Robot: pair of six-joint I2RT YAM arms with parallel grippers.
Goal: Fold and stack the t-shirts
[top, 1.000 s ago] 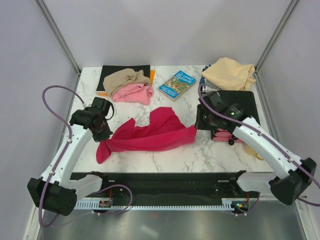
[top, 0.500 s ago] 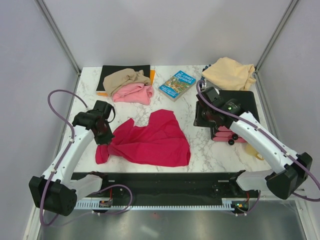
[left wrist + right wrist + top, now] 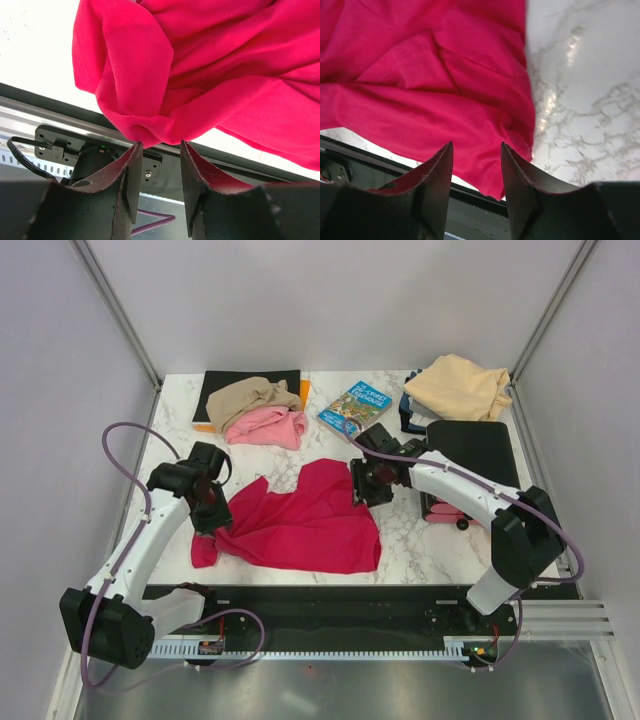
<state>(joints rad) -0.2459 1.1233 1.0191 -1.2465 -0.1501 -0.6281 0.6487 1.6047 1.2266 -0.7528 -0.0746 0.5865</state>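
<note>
Table [image 3: 420, 540]: it carried all four shirts, and you had one in reach of both arms.
Red shirt [image 3: 300, 525]: it lay crumpled and unfolded on the near middle of the table, its long axis running left to right.
Other shirts: the tan shirt [image 3: 250, 395] and pink shirt [image 3: 268, 426] were heaped at the far left and the cream shirt [image 3: 458, 387] at the far right, all well apart from your jaws.
Left jaws: open and gripping nothing, with a bunched fold of the red shirt's left end [image 3: 150, 127] just past the tips.
Right jaws: open and empty over the shirt's right edge [image 3: 520, 125].
Nearer arm: neither; each stood at its own end.
Hard to tell: you could not pick out the collar or the sleeves in the crumple.
</note>
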